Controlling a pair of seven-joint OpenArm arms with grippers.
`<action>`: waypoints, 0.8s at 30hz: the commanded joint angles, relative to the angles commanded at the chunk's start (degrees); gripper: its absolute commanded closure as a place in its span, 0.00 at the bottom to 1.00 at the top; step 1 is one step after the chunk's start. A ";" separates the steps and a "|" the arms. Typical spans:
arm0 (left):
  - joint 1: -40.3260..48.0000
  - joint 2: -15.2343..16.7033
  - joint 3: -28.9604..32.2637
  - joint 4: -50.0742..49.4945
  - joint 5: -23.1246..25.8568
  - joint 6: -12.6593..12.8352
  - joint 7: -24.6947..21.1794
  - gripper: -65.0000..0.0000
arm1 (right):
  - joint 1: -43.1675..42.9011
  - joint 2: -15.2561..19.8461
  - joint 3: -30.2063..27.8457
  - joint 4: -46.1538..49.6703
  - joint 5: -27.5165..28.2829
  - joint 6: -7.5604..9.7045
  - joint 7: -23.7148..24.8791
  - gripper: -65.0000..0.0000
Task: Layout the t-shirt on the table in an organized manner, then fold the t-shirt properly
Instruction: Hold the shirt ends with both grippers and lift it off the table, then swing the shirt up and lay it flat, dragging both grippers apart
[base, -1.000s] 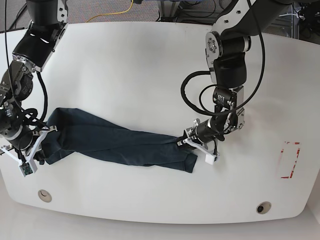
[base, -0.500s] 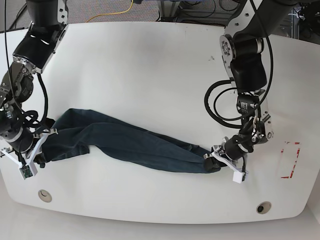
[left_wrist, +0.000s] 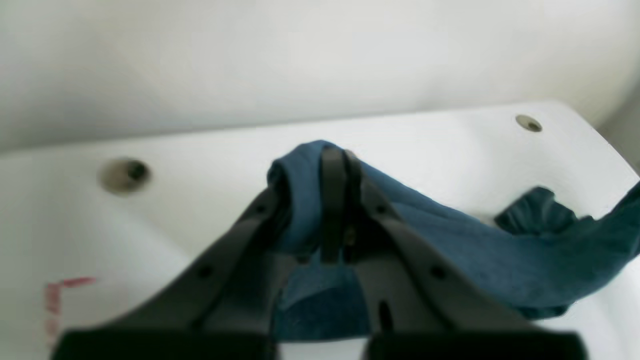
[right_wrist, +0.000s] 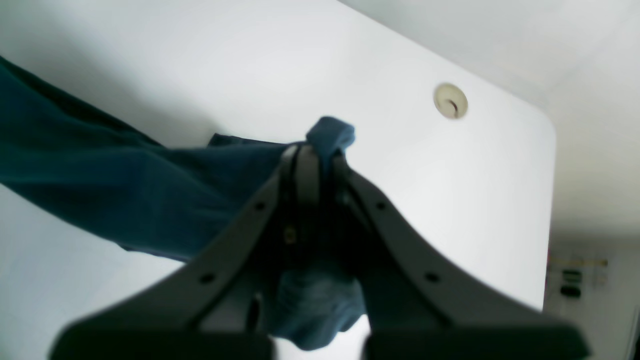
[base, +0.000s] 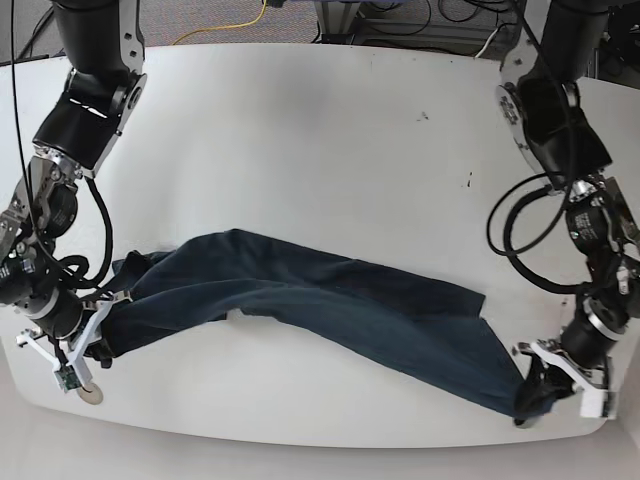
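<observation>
Shirt of dark navy stretched in a long wrinkled band across the near part of the white table, strung between the two grippers. Left gripper sits at the near edge on the base view's right, its jaws pinched tight on a bunched end of cloth; a grommet hole lies just beyond its tips, red tape off to one side. Right gripper grips the opposite end, jaws pressed together on a fold, with the other grommet hole just past it.
</observation>
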 joint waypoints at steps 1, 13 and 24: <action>-1.32 -0.97 0.00 0.00 -0.53 0.00 0.35 1.00 | 0.79 0.09 0.00 -0.70 0.00 0.00 0.00 0.99; -23.74 -5.10 0.18 -0.26 -1.49 2.55 7.03 1.00 | 14.68 2.20 -1.93 -11.25 0.00 0.00 0.09 0.99; -36.89 -1.32 0.35 -9.23 -1.58 2.55 10.64 1.00 | 29.80 6.59 -9.76 -12.22 0.09 0.00 -0.44 0.99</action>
